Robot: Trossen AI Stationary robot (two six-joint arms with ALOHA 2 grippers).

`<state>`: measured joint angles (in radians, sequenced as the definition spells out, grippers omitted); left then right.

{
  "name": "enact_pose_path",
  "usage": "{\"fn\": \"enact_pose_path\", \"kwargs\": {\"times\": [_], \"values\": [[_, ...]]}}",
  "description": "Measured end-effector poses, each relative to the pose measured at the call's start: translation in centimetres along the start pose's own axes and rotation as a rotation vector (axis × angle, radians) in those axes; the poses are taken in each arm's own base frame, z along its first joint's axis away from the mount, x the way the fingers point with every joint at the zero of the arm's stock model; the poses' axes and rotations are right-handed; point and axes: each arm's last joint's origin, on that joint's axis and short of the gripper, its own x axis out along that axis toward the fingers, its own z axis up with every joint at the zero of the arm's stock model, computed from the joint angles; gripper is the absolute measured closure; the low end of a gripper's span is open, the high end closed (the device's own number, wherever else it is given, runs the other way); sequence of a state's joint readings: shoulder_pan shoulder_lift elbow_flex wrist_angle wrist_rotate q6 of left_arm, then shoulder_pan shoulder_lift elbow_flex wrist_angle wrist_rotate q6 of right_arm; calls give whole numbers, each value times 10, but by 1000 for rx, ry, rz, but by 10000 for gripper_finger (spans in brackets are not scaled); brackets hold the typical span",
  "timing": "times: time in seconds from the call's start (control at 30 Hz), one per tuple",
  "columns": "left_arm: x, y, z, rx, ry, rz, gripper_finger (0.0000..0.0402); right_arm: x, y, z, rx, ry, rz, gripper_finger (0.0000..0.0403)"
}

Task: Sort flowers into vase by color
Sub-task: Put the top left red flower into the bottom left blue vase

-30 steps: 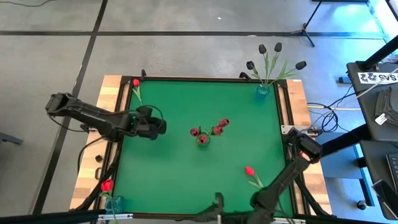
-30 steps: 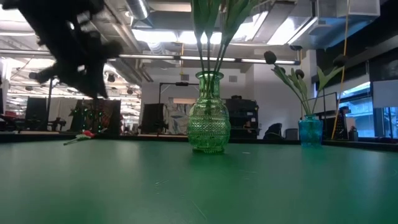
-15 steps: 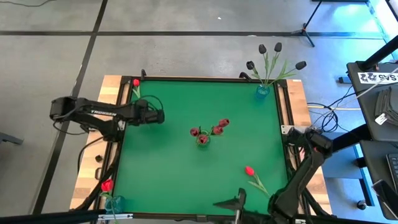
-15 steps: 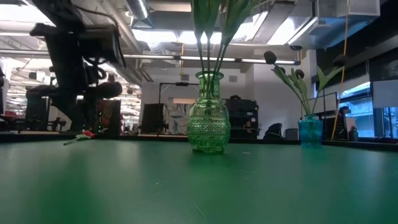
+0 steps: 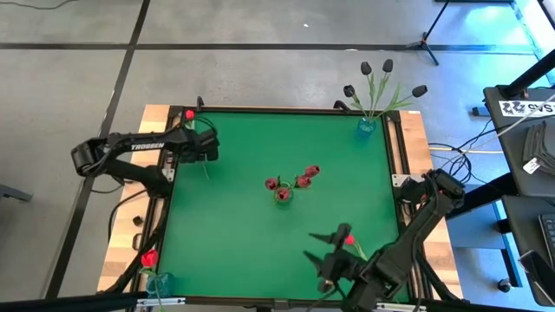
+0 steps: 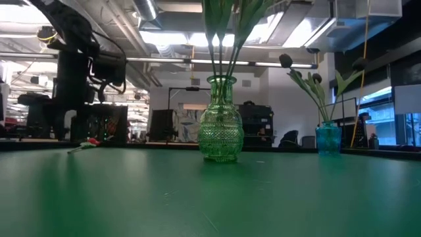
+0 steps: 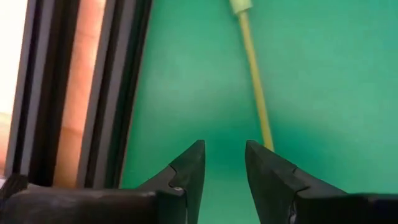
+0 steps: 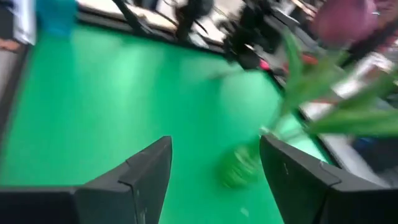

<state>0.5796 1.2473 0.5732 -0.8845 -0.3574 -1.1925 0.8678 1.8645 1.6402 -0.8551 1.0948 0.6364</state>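
Observation:
A bright red tulip (image 5: 189, 115) lies flat on the mat at the far left corner, its stem (image 7: 255, 93) running toward the near side. My left gripper (image 5: 206, 149) hangs over that stem, open by a narrow gap (image 7: 222, 155); the stem passes just beside one finger. A second red tulip (image 5: 348, 238) lies near the near right corner. My right gripper (image 5: 316, 249) hovers just left of it, wide open (image 8: 214, 152), and faces the green vase (image 8: 239, 168). That vase (image 5: 283, 194) holds dull pink-red tulips.
A blue vase (image 5: 366, 126) with black tulips stands at the far right corner. Another blue vase (image 5: 156, 282) with one red tulip (image 5: 149, 258) stands at the near left corner. Black rails and a wooden border (image 7: 81, 93) run along the mat's left edge. Open mat surrounds the green vase (image 6: 220, 128).
My left gripper has moved toward the table's far left corner and now stands over the stem of the red tulip lying there. My right gripper has swung from the near edge out over the mat, up to the red tulip at the near right. No flower has moved.

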Motion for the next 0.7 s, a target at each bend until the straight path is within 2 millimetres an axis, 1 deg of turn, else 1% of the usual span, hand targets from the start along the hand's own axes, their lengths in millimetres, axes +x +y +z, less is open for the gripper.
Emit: {"fn": "enact_pose_path", "kwargs": {"times": [0.1, 0.2, 0.3, 0.4, 0.47, 0.57, 0.63, 0.7], "values": [[5, 2, 6, -20, 6, 24, 271, 1, -13, -12, -30, 67, -79, 159], [9, 3, 14, -80, -27, 40, 249, -3, -34, -20, -46, 98, -193, 159], [15, -5, 26, -145, -55, -33, 232, -9, -53, -26, -52, 110, -287, 159], [20, -15, 41, -215, -108, -149, 222, -11, -64, -31, -49, 83, -302, 159], [21, -17, 50, -270, -165, -176, 219, -8, -77, -32, -39, 107, -318, 159], [23, -12, 56, -325, -216, -138, 220, -3, -94, -43, -34, 186, -330, 159], [26, -5, 59, -349, -219, -86, 220, -1, -105, -49, -23, 198, -343, 159], [29, 0, 65, -370, -213, -72, 220, 0, -115, -56, -11, 221, -351, 159]]}}
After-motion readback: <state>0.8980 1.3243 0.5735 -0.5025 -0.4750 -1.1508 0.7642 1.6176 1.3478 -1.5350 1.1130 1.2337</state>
